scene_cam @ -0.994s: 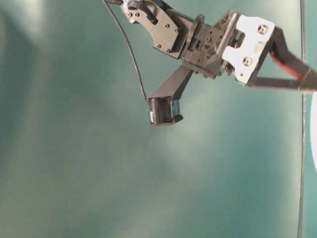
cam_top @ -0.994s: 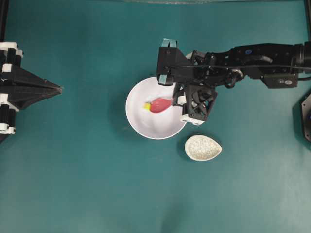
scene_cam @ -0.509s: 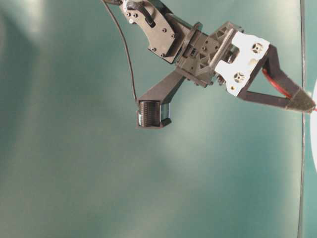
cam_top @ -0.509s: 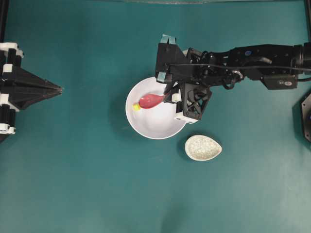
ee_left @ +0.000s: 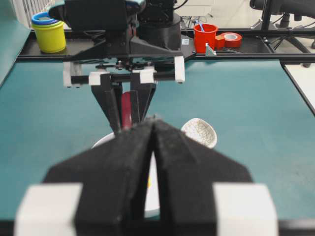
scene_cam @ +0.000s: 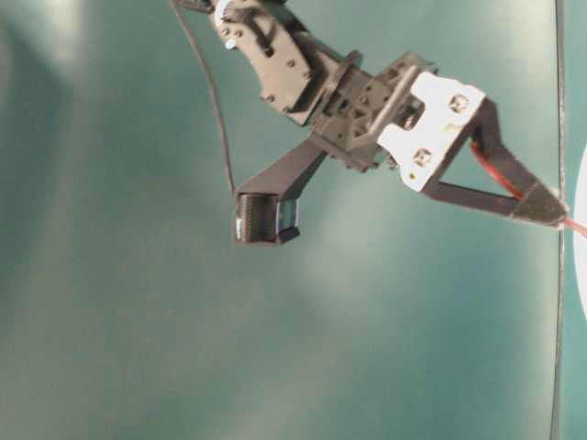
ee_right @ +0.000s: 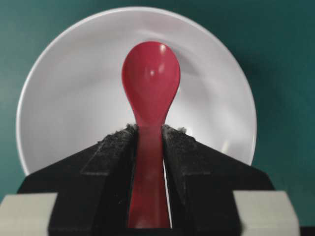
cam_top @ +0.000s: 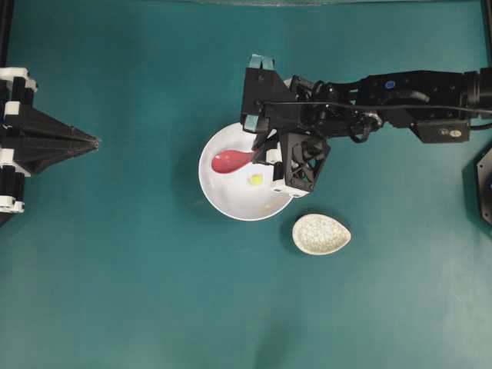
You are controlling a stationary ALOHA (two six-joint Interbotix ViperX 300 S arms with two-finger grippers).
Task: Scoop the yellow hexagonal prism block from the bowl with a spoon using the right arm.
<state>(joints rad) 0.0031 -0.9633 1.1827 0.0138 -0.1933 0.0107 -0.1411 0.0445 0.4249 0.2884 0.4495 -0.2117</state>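
Yellow hexagonal prism block [cam_top: 255,179] sits loose on the bowl [cam_top: 231,206] floor, just below my right gripper [cam_top: 260,152], whose jaws clamp the spoon [ee_right: 150,88] handle (scoop empty, I see). Left gripper [ee_left: 153,129] pressed closed, holding nothing.

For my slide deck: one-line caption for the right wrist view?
Right gripper clamps the pink-red spoon over the white bowl, scoop empty.
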